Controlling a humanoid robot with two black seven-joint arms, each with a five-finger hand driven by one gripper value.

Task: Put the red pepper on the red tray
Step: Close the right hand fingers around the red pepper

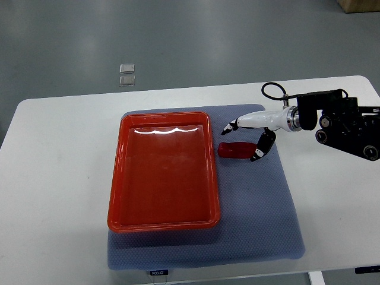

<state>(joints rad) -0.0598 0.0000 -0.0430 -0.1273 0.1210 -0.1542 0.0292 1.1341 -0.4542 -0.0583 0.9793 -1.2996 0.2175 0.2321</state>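
A red pepper (234,150) lies on its side on the blue-grey mat (261,202), just right of the red tray (163,172). The tray is glossy, rectangular and holds nothing. My right hand (242,142) reaches in from the right edge and hovers over the pepper. One white finger with a black tip (228,127) sits above the pepper's left end. Another black-tipped finger (261,149) is at its right end. The fingers are spread around the pepper and I cannot tell whether they touch it. No left arm shows.
The mat lies on a white table (59,178) whose front edge is near the bottom of the picture. Two small clear squares (127,74) lie on the grey floor beyond the table. The right arm's black wrist housing (344,122) is above the table's right side.
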